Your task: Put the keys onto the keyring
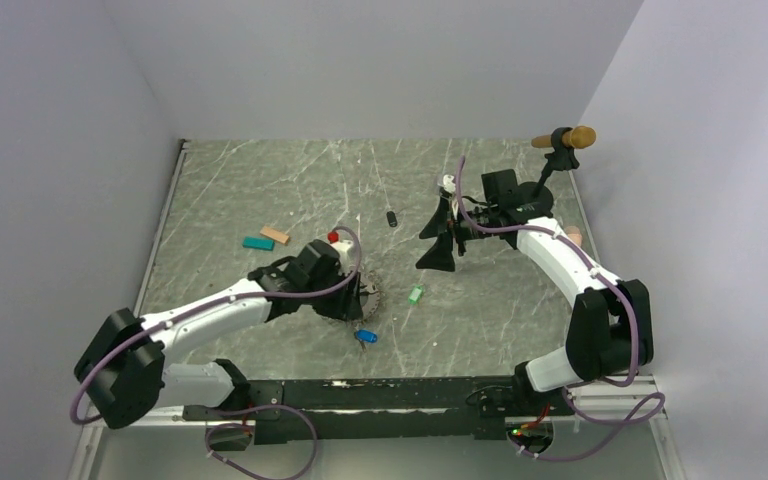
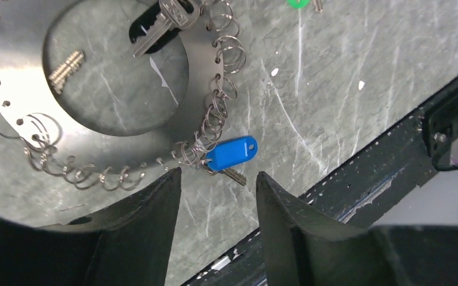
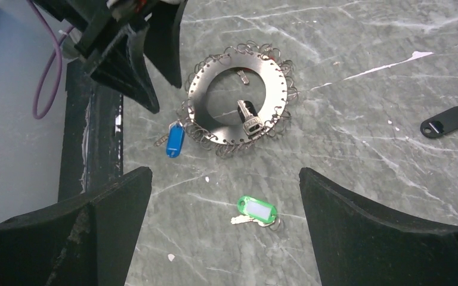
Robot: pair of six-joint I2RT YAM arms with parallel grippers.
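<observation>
Left wrist view: left gripper [image 2: 218,177], spread, empty, framing blue plastic-tagged key [image 2: 231,153], seemingly hooked on flat perforated steel keyring [image 2: 203,59] just beyond. Right gripper [image 3: 225,173], spread above loose green-tagged key [image 3: 256,211], not aligned for pickup.

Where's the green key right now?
The green key lies near the middle of the top view, just right of the keyring and not touching it. In the right wrist view it sits below the ring, framed by the open right gripper.
</observation>
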